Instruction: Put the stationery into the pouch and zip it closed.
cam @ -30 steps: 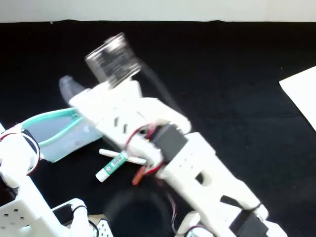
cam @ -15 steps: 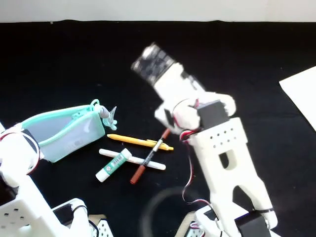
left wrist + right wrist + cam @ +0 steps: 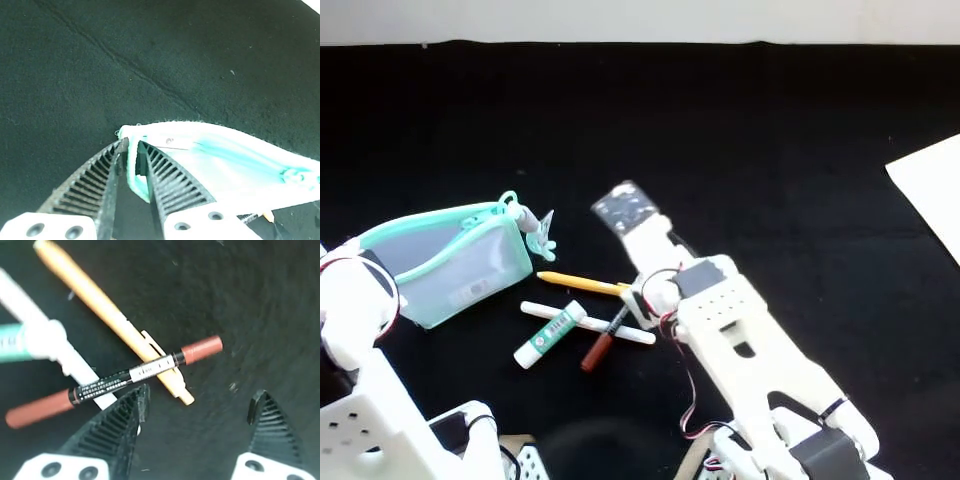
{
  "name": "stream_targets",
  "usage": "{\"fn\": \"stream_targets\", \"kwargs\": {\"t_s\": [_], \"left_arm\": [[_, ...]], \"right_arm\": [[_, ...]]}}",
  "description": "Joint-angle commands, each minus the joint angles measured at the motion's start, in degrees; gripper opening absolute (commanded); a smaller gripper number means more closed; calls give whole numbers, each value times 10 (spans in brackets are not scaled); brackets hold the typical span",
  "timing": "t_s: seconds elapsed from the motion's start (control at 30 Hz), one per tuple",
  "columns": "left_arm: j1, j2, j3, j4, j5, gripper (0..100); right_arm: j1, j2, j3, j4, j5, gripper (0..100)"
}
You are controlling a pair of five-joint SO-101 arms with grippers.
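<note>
The pouch, pale mint with a see-through side, lies at the left of the black surface, its zip edge facing the far side and a small charm hanging off the corner nearest the pens. The left claw is narrow and clamped on the pouch's opposite end, with the mint trim pinched between its ribbed fingers; from this view I cannot tell how far the zip stands open. All the stationery is outside the pouch, in a loose heap just beside it. A yellow pen lies closest to the pouch. A brown-capped marker lies slantwise over the yellow pen near its clip and also over a white stick. A green-and-white glue stick crosses that white stick at the other end, so the four pieces overlap one another. The right claw hangs wide open just above the heap, holding nothing, with one finger over the marker's black barrel and the other over bare cloth, and the yellow pen's clip end between them. From above, the right arm covers the far ends of the yellow pen and the marker. A white sheet lies at the right edge of the surface, well apart from everything else.
</note>
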Motion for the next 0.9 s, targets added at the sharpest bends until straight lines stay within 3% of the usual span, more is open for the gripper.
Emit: {"fn": "stream_targets", "kwargs": {"t_s": [0.0,0.13,0.4,0.77,0.87], "left_arm": [[-7,6,10,1,6,6],[-7,4,10,2,6,6],[-7,3,10,1,6,6],[-7,3,34,-2,6,6],[-7,2,43,-2,6,6]], "right_arm": [[-7,-15,-3,-17,-171,313],[-13,-14,-6,-18,-285,313],[-65,-12,24,-22,-396,313],[-83,-12,111,-151,-411,304],[-83,-12,131,-175,-411,184]]}}
